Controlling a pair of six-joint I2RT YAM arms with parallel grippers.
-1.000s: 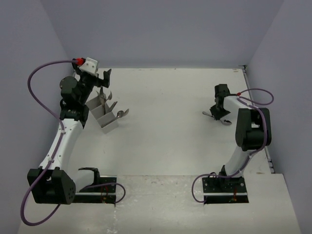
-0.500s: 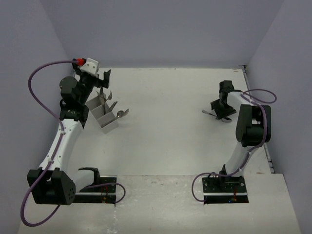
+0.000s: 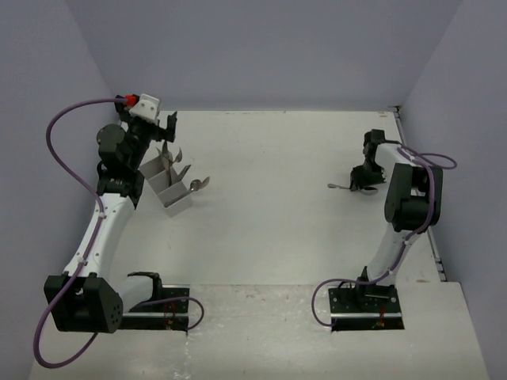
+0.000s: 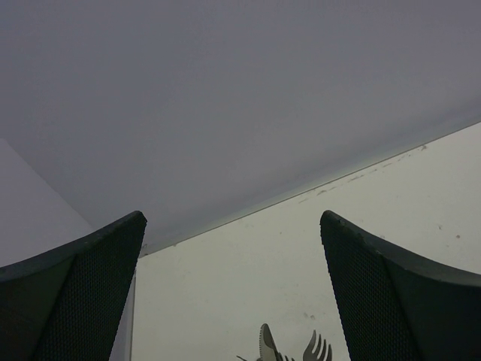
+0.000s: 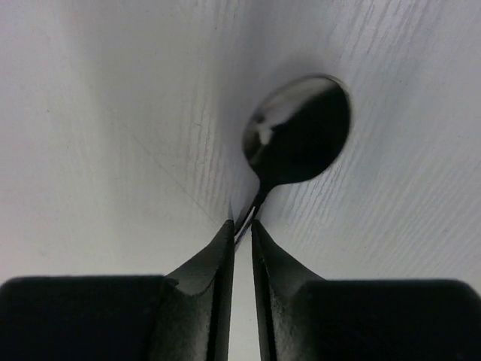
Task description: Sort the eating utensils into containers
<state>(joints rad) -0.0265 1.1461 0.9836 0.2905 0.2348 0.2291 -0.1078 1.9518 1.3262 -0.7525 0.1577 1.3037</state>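
Observation:
The light grey cutlery holder [image 3: 168,188] stands at the left with several utensils in it: fork and knife ends [image 3: 170,156] stick up and a spoon bowl [image 3: 198,184] leans out to the right. My left gripper [image 3: 165,127] hangs open and empty just above and behind the holder. In the left wrist view its jaws [image 4: 233,218] stand wide apart, with a knife tip [image 4: 267,342] and fork tines [image 4: 317,347] at the bottom edge. My right gripper [image 3: 364,176] is shut on a spoon [image 3: 339,187] low over the table at the right. In the right wrist view the gripper [image 5: 242,226] pinches the spoon's neck below its bowl [image 5: 297,131].
Purple-grey walls close the white table [image 3: 269,198] at the back and both sides. The right wall stands close to the right arm [image 3: 404,198]. The left arm's purple cable [image 3: 59,150] loops out to the left.
My right gripper has moved back and to the right, turning at the wrist, with the spoon in it. The left arm has hardly moved.

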